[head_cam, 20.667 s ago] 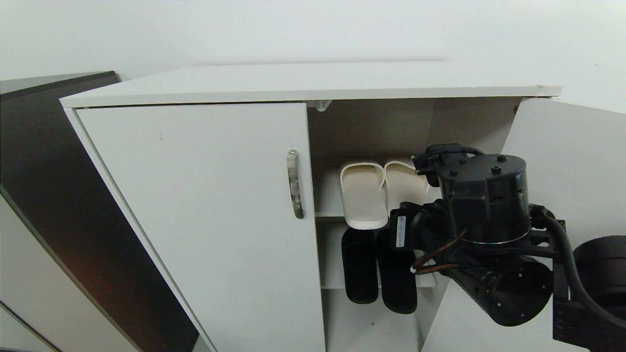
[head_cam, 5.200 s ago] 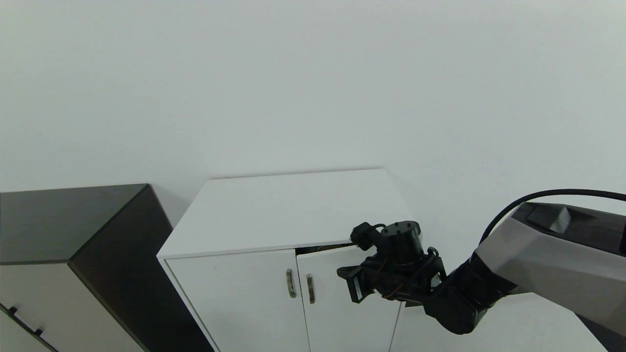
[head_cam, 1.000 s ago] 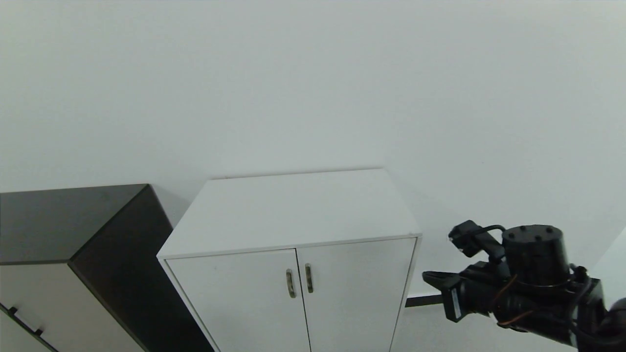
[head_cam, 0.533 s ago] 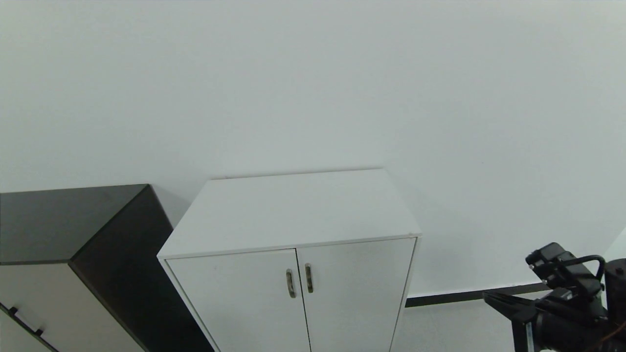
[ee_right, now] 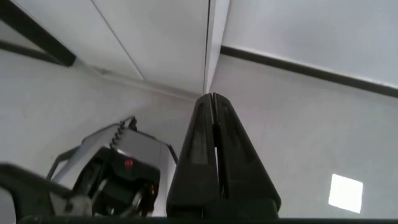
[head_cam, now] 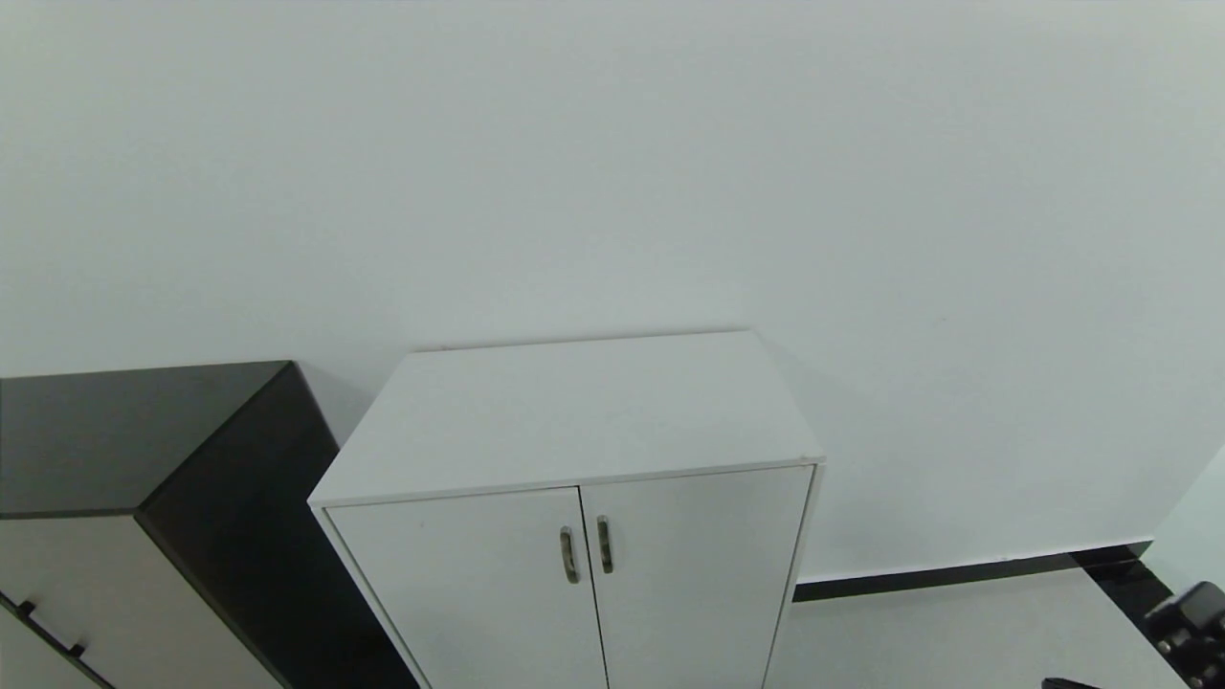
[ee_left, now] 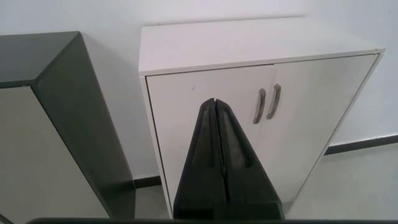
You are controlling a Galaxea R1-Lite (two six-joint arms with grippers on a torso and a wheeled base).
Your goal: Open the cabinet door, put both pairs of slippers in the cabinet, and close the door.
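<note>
cabinet (head_cam: 574, 411): you can't see inside, both doors (head_cam: 689, 565) sit flush | head view: its lower part is cut by the bottom edge | dark cabinet (head_cam: 144, 431): cut by the left edge | left gripper (ee_left: 216, 106): its pressed-together fingers cover the left door's lower middle from you | right arm (head_cam: 1190, 622): cut off at the corner

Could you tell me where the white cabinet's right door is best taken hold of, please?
By its handle, I would say: a slim upright bar at the inner edge of the door. Come straight from the front and close sideways across the bar; the door is shut flush, offering no other edge.
</note>
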